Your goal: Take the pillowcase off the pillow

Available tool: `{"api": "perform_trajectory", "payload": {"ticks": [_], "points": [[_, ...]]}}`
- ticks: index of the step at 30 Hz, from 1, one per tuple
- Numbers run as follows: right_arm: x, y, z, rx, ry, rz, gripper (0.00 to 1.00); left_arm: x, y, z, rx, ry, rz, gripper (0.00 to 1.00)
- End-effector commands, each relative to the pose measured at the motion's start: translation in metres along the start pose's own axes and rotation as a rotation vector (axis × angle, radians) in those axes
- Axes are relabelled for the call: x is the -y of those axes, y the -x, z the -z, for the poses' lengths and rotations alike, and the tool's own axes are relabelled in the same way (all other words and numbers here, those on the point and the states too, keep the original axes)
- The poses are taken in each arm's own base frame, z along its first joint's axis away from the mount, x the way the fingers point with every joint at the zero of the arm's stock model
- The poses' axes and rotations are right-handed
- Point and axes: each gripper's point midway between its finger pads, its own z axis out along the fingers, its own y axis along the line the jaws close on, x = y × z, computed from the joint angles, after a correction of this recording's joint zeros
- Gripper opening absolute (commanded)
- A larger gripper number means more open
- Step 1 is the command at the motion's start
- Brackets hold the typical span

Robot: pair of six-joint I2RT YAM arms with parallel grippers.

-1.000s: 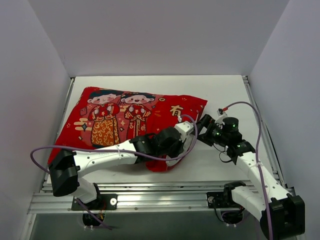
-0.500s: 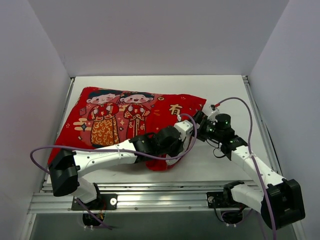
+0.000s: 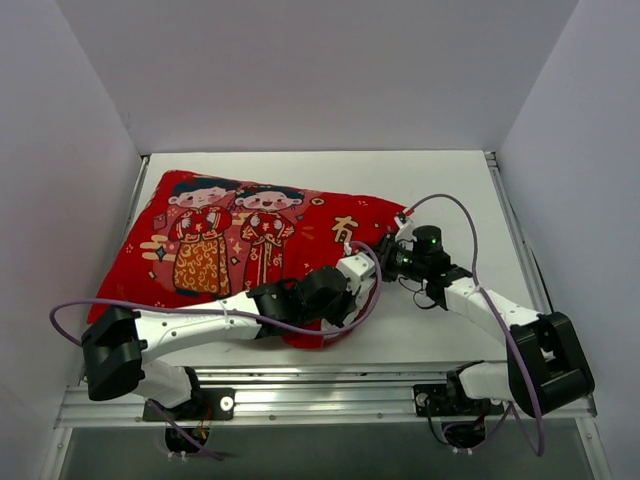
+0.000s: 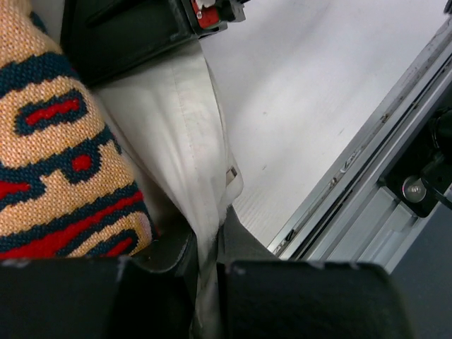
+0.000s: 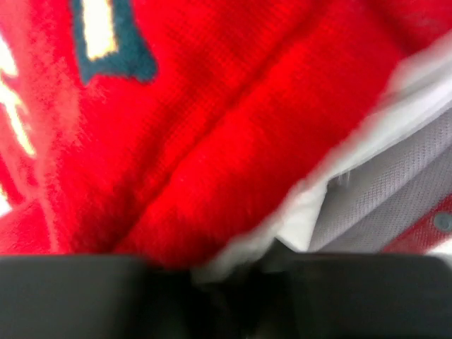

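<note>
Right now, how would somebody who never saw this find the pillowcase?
Look at the white table between the pale walls. The pillowcase is the big puffy red thing lying across its left side. Nothing else there is red with two cartoon children printed on it.

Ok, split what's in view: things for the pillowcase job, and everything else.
Job: pillowcase; pillow inside it, partly showing at the right end; left gripper pinching the white pillow; right gripper at its right end.
Just there: table; aluminium rail; purple cables.
</note>
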Motion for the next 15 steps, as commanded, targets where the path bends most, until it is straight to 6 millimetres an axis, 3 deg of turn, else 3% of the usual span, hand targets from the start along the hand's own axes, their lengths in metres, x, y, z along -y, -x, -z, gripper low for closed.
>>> {"api": "perform_trajectory", "payload": {"ticks": [1,4,8,9,12,15], "points": [[-0.004,0.025,-0.001,0.106,-0.005,0.087,0.01,0.052,0.054,0.042,0.199,-0.211,0.023,0.02],[-0.008,0.03,0.008,0.13,-0.025,0.145,0.0,0.043,0.059,0.051,0.213,-0.17,0.026,0.02],[-0.011,0.035,0.019,0.177,-0.055,0.185,0.0,0.025,0.085,0.073,0.256,-0.081,0.018,0.57],[-0.015,0.035,0.022,0.186,-0.045,0.196,0.0,0.017,0.101,0.084,0.289,-0.039,0.021,0.72],[-0.018,0.035,0.026,0.198,-0.055,0.221,0.0,0.007,0.133,0.106,0.347,0.028,-0.004,0.84],[-0.026,0.036,0.028,0.204,-0.056,0.25,0.0,-0.005,0.152,0.109,0.378,0.098,-0.046,0.87]]}}
